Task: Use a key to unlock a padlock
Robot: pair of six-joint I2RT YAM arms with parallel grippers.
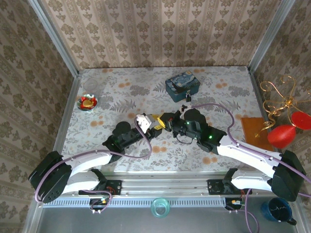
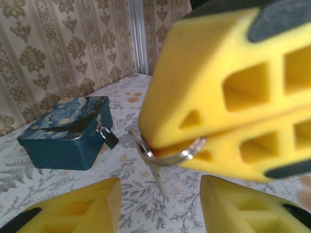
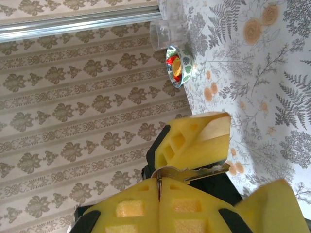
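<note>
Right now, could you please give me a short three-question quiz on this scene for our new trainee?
1. True or false: the padlock hangs on the blue tin.
2. Fill in: the fingers of the left gripper stand ___ (open or shut).
3. What pinches the key by its ring? A the left gripper; B the right gripper; C neither.
Key: 1 true; 2 open; 3 B.
</note>
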